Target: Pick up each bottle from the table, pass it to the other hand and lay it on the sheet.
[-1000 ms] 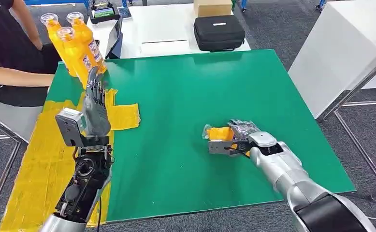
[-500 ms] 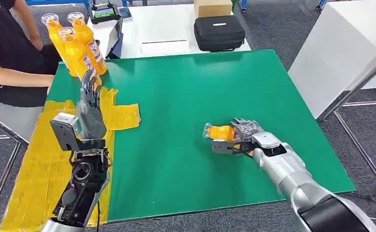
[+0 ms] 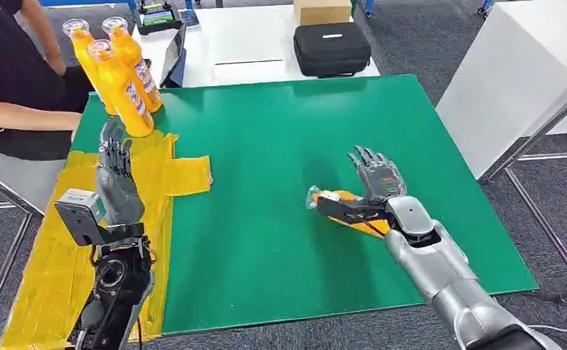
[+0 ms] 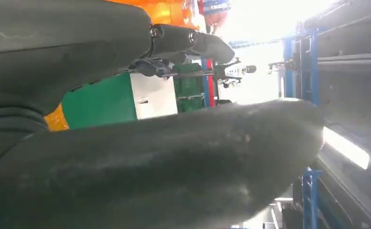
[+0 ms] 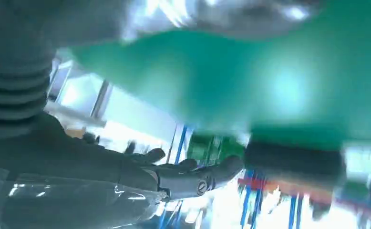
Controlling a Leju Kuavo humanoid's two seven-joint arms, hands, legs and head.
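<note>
An orange bottle [image 3: 331, 198] lies on its side on the green table [image 3: 266, 146], cap pointing left. My right hand [image 3: 377, 179] is over its far end with the fingers spread and lifted, and the wrist camera and its bracket hide part of the bottle. In the right wrist view the fingers [image 5: 188, 179] stretch out straight, beside the hand's own clear plastic [image 5: 78, 205] wrapping. My left hand [image 3: 114, 179] hovers open and empty over the yellow sheet [image 3: 55, 255], fingers pointing away from me. Three more orange bottles [image 3: 124, 69] stand at the table's far left corner, just beyond that hand.
A person in black sits at the far left [image 3: 11, 80], an arm near the standing bottles. Behind the green table a white table [image 3: 244, 44] carries a black case [image 3: 331, 47] and a cardboard box [image 3: 321, 11]. A white cabinet [image 3: 514, 80] stands at the right.
My right hand's fingers have uncurled and lifted off the lying bottle. My left hand has drawn back and to the left, away from the standing bottles.
</note>
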